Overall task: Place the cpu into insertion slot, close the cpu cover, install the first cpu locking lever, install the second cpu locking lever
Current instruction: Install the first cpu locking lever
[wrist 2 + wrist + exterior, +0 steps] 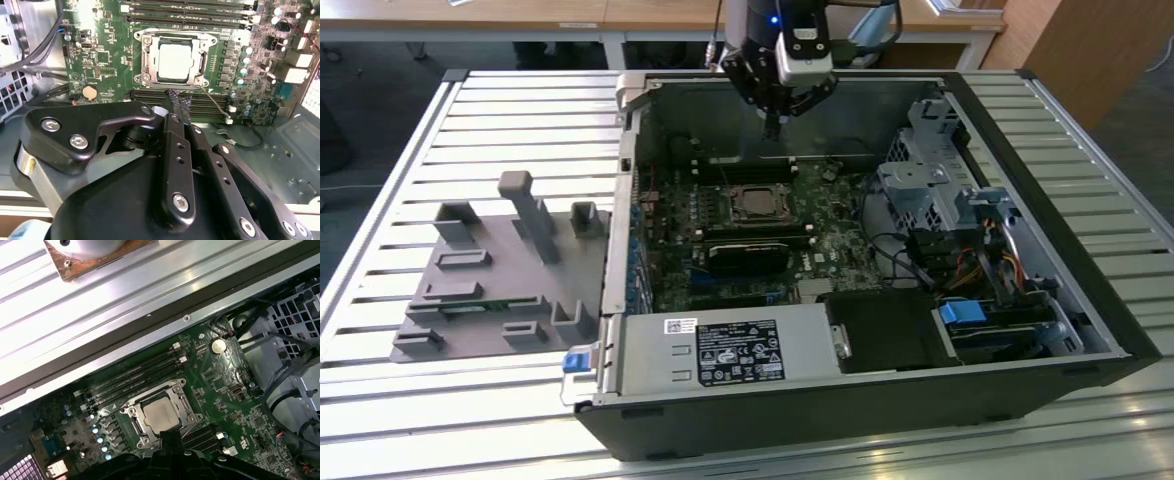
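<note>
The cpu (pixel 175 60) lies flat in the insertion slot (pixel 754 204) on the green motherboard, its silvery top showing through the window of the cpu cover (pixel 146 55), which lies down around it. In the first wrist view the cpu (pixel 161 415) and its cover (pixel 134 424) sit just beyond my finger. A thin wire lever (pixel 216 104) angles away from one socket corner. My gripper (pixel 178 99) hangs above the memory slots beside the socket, shut with nothing between its fingertips. In the exterior view my gripper (pixel 774 126) is over the far part of the case, behind the cpu (pixel 754 203).
The open computer case (pixel 1067 290) lies on a slatted metal table (pixel 400 400). A drive cage and cables (pixel 947 200) fill the exterior view's right; the power supply (pixel 734 352) sits at the front. A grey fixture block (pixel 494 280) stands on the exterior view's left.
</note>
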